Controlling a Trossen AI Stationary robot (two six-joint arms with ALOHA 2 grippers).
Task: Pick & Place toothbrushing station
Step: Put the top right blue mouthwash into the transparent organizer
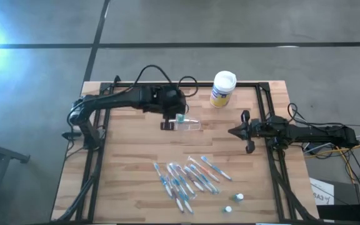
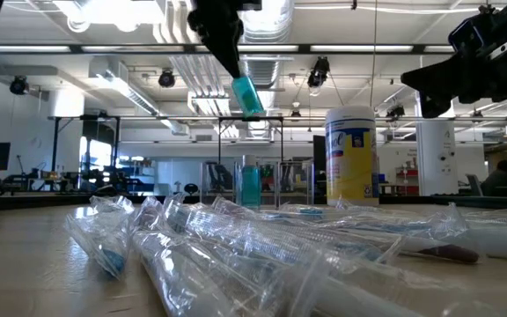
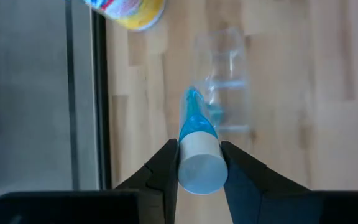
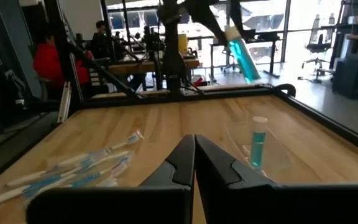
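**Blue tube held over the clear cup**

A white-capped blue tube (image 3: pixel 197 149) is pinched by the left gripper (image 3: pixel 199 163) right above the clear plastic cup (image 1: pixel 187 125). One more tube (image 4: pixel 258 142) is stood inside that cup. Beside the cup, the right gripper (image 4: pixel 194 155) is kept fully closed, empty.

The bench (image 1: pixel 130 175) is pale wood in butcher-block strips, framed by black rails. Near its far edge stands a yellow canister (image 1: pixel 222 89) with a white lid and blue print. The clear plastic cup (image 1: pixel 188 125) shows a blue tube (image 4: pixel 258 142) with a white cap inside. The left gripper (image 3: pixel 199 163), black, holds a translucent blue tube (image 3: pixel 196 149) with a white cap. Toward the near edge lie blue-white and pink toothbrushes (image 1: pixel 186 177) in clear wrappers.
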